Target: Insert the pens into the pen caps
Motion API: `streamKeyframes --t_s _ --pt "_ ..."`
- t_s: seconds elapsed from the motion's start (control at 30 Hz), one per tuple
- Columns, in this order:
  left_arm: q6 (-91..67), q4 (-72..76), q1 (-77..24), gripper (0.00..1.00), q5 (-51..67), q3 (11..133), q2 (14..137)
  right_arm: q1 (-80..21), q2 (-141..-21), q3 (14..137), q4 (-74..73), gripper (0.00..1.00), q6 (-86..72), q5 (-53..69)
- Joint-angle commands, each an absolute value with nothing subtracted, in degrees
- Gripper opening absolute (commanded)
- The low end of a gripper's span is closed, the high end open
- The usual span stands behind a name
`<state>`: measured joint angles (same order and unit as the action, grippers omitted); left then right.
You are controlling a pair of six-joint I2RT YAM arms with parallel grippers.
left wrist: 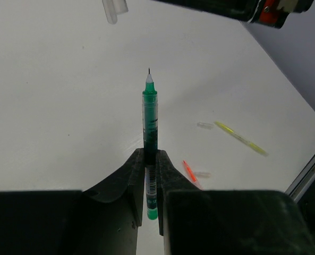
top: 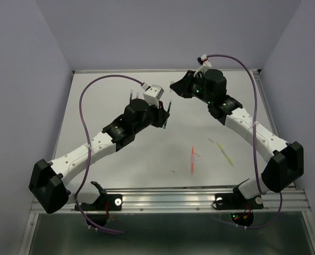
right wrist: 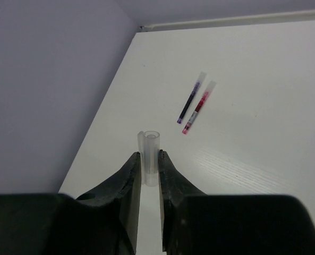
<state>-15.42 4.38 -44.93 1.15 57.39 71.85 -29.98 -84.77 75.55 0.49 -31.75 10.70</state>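
Wrist views: pincers (left wrist: 146,159) (right wrist: 150,162) grip pen (left wrist: 150,114), cap (right wrist: 150,151).

Green pen (left wrist: 150,114) and clear cap (right wrist: 149,144) (each pinched upright), orange (top: 193,158) and yellow (top: 225,153) pens lying flat.

Two pens (right wrist: 194,103) side by side

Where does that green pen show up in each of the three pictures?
Top external: green pen, upper middle, at the left tool.
Left wrist: centre, upright, clamped by the tool, tip outward.
Right wrist: not in it.
Shared landmark: the orange pen on the table.
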Motion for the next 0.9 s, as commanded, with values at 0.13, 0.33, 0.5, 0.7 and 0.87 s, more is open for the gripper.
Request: streamKeyframes --t_s 0.13,0.33,0.5,0.7,0.87 --pt "-13.0 6.7 -45.2 0.00 -1.9 61.9 72.1 -29.7 -83.1 75.0 3.3 0.09 -32.0 16.1" --pt "-13.4 4.9 -45.2 0.00 -3.4 62.5 73.5 -29.7 -83.1 74.7 4.7 0.10 -31.6 18.0" --pt "-13.5 4.0 -45.2 0.00 -4.8 63.3 74.2 -29.7 -83.1 74.9 4.9 0.11 -31.5 19.7" --pt "-13.5 3.6 -45.1 0.00 -5.8 64.5 74.7 -29.7 -82.7 74.6 4.9 0.12 -30.6 19.7" --pt "-13.2 4.0 -45.2 0.00 -5.4 64.8 74.9 -29.7 -83.3 74.6 4.8 0.13 -29.9 19.2"
